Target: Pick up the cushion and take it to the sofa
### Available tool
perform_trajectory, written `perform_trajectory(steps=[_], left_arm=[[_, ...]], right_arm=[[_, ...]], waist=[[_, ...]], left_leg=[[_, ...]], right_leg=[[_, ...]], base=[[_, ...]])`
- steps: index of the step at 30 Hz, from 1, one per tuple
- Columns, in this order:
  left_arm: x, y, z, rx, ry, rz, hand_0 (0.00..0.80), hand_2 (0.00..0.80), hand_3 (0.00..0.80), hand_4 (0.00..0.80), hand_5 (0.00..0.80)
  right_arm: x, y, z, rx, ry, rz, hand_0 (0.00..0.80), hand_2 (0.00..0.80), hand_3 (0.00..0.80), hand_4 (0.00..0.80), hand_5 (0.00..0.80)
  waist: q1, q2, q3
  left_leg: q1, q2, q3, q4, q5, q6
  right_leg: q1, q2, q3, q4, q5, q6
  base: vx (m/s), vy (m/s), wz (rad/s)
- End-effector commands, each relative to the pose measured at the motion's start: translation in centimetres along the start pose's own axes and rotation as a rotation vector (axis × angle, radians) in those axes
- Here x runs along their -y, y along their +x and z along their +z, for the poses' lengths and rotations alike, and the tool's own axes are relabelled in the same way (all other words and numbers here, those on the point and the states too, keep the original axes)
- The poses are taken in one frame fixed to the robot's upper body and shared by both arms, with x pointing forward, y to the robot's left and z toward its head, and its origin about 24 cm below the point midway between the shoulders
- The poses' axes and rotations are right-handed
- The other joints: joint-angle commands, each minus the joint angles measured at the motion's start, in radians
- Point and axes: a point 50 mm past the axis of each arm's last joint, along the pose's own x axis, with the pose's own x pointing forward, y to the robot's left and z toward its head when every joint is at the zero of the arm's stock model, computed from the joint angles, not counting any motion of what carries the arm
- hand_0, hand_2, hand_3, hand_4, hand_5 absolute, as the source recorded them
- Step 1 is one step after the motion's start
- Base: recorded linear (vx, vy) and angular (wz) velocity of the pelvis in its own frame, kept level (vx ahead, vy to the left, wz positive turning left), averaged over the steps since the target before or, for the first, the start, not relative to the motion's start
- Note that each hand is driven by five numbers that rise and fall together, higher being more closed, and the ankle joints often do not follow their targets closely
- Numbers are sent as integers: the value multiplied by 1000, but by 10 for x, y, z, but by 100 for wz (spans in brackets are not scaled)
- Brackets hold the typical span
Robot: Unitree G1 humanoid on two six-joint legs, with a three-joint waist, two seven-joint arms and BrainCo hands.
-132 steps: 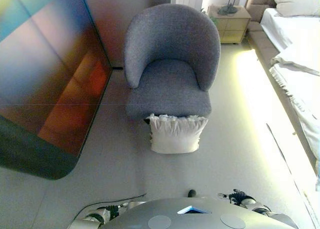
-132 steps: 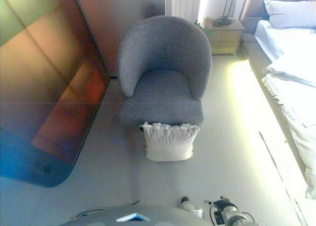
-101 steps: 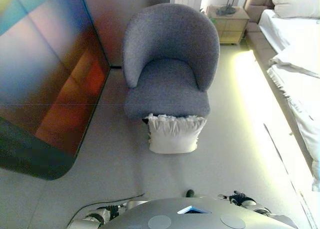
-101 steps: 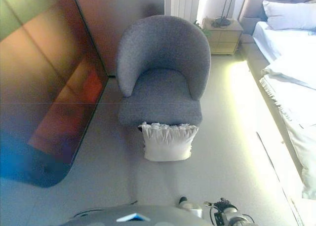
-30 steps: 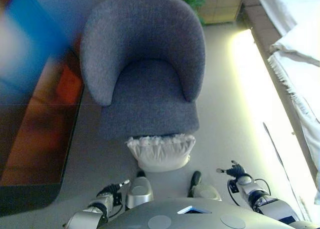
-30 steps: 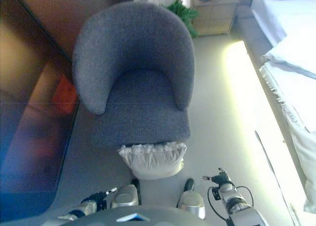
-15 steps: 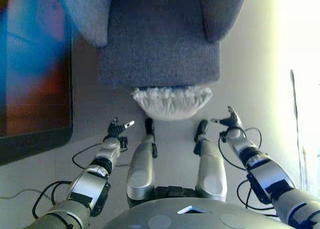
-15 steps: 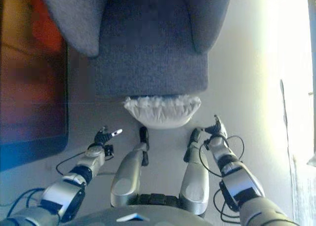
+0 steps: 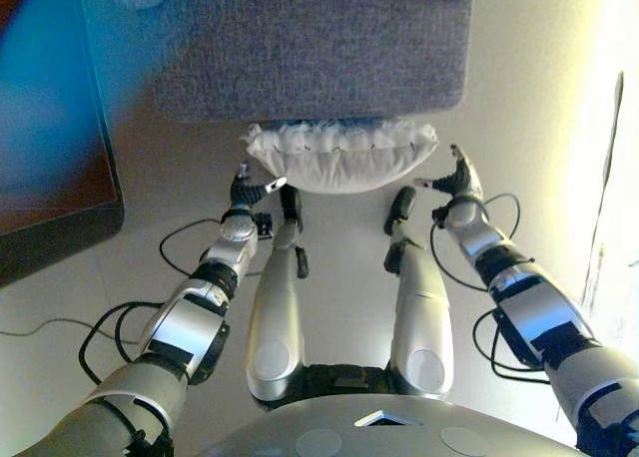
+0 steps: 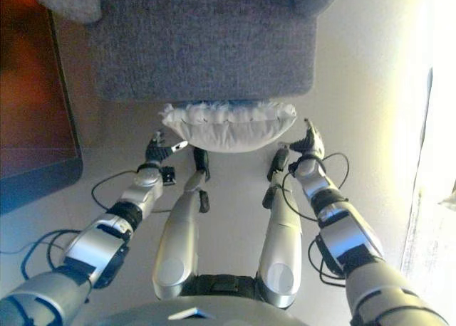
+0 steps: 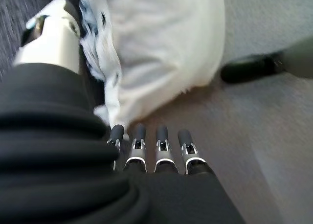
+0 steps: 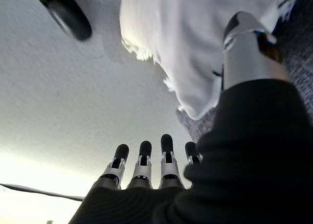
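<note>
Both hands closer to cushion than half a second ago. White frilled cushion (image 9: 341,156) on floor, leaning against front of grey armchair (image 9: 310,48). Left hand (image 9: 247,190) just beside its left end, right hand (image 9: 458,177) beside right end; fingers straight, spread, holding nothing.

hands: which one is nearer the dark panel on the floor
The left hand. It sits by the cushion's end on the side of the dark panel; the right hand is at the cushion's other end, toward the bright floor.

Strong glare at right; wrist views blurred.
</note>
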Motion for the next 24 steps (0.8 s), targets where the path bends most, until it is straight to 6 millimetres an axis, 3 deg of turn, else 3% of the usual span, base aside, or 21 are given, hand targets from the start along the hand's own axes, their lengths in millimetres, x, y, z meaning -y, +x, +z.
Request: perform_trajectory(steps=[1,11,24], left_arm=[[-10,6,22,83,-31,35,0,0,0,0,0],[-19,19,73,228,-18,82,0,0,0,0,0],[-28,25,115,348,-72,58,0,0,0,0,0]], right_arm=[[19,6,8,50,-15,-96,0,0,0,0,0],[51,21,55,170,8,-209,0,0,0,0,0],[74,29,102,331,25,-238,0,0,0,0,0]], waist=[[-15,-20,3],[-27,-11,3],[-32,11,3]], left_leg=[[-157,-4,-40,136,-40,10],[-409,8,-86,247,-59,15],[-645,-2,-98,340,-80,17]], right_leg=[[-62,-8,52,-1,20,63],[-322,-4,103,128,6,52],[-547,-2,139,226,-8,55]], base=[[-13,-14,5],[-29,1,8],[-19,49,-1]])
